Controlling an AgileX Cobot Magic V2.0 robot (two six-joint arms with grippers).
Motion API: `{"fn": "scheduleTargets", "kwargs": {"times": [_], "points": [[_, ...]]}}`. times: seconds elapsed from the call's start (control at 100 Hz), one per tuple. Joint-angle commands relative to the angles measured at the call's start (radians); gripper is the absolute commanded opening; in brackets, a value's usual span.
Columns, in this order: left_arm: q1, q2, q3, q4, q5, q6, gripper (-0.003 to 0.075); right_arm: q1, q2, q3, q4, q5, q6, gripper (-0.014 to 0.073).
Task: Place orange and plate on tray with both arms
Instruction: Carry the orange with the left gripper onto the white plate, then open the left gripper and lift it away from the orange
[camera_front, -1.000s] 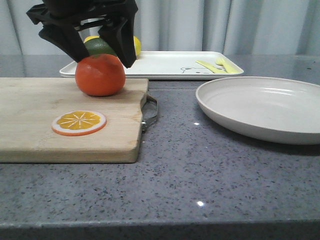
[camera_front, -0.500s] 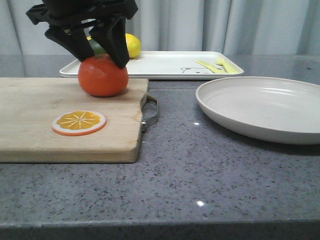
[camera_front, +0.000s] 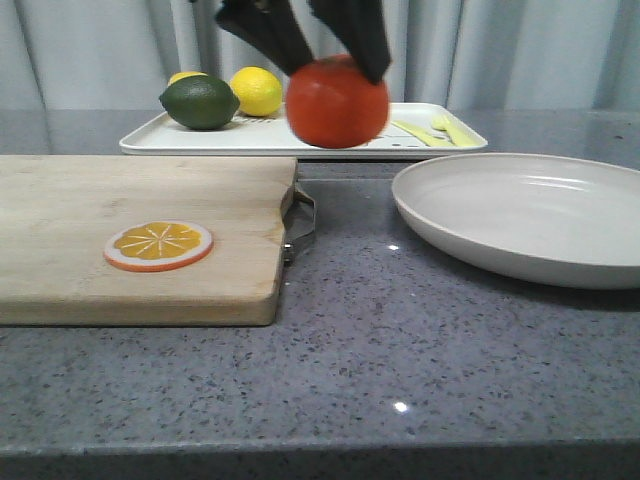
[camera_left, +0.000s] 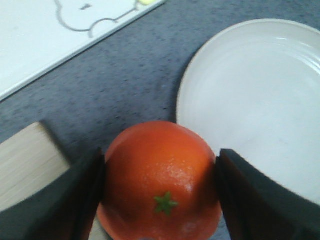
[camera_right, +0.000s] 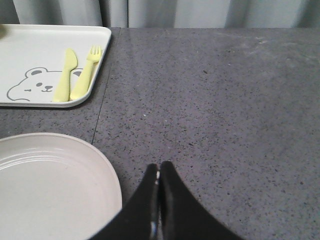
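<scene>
Nearest me on the worktop (camera_front: 400, 380) sits the wooden cutting board (camera_front: 120, 240) at about nine o'clock, with the orange slice (camera_front: 158, 245) lying flat on it, and the plate (camera_front: 520, 215) rests at three o'clock, untouched. My right tool (camera_right: 159, 172) hangs over bare worktop just beside the plate's rim with its fingers pressed together on nothing. Further out, my left tool (camera_left: 160, 190) is clamped on the orange (camera_front: 337, 100), one finger on each flank, stem dimple up; the fruit is in the air, clear of the board, above the gap between board and plate. Behind it at twelve o'clock lies the tray (camera_front: 300, 135), holding an avocado (camera_front: 200, 102), a lemon (camera_front: 257, 90), and a yellow toy knife (camera_right: 65, 75) and fork (camera_right: 86, 72) by the bear drawing. I judge we're in the carry step: orange grasped and lifted, not yet set down. Next I'd want to travel on over the plate, lower and let go gently so it doesn't roll; the tray comes after.
</scene>
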Motion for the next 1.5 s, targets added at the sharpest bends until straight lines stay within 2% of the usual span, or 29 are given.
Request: {"fn": "scheduleTargets", "kwargs": {"times": [0.0,0.27,0.64,0.73,0.95,1.04,1.31,1.41,1.49], "points": [[-0.052,-0.001,-0.072,-0.018,-0.041,-0.001,0.0243,0.000,0.001,-0.035,-0.006,-0.085,-0.001,-0.0069],[-0.158,0.129,-0.202,-0.022,-0.043,-0.001,0.0243,0.000,0.001,-0.035,-0.006,-0.084,-0.001,-0.0069],[-0.201,0.172,-0.217,-0.029,-0.104,-0.001,0.0250,0.000,0.001,-0.035,-0.006,-0.083,-0.001,-0.0069],[-0.201,0.172,-0.217,-0.029,-0.104,-0.001,0.0309,0.000,0.001,-0.035,-0.006,-0.083,-0.001,-0.0069],[-0.199,0.172,-0.217,-0.029,-0.104,-0.001,0.0546,0.000,0.001,-0.035,-0.006,-0.083,-0.001,-0.0069],[-0.197,0.172,-0.217,-0.029,-0.101,-0.001,0.0586,0.000,0.001,-0.035,-0.006,-0.083,-0.001,-0.0069],[-0.197,0.155,-0.236,-0.024,-0.071,0.020,0.0573,0.000,0.001,-0.035,-0.006,-0.083,-0.001,-0.0069],[-0.197,0.136,-0.236,-0.006,-0.059,0.027,0.0505,0.000,0.001,-0.035,-0.006,-0.083,-0.001,-0.0069],[-0.197,0.112,-0.236,0.000,-0.051,0.027,0.0407,0.000,0.001,-0.035,-0.006,-0.083,-0.001,-0.0069]]}}
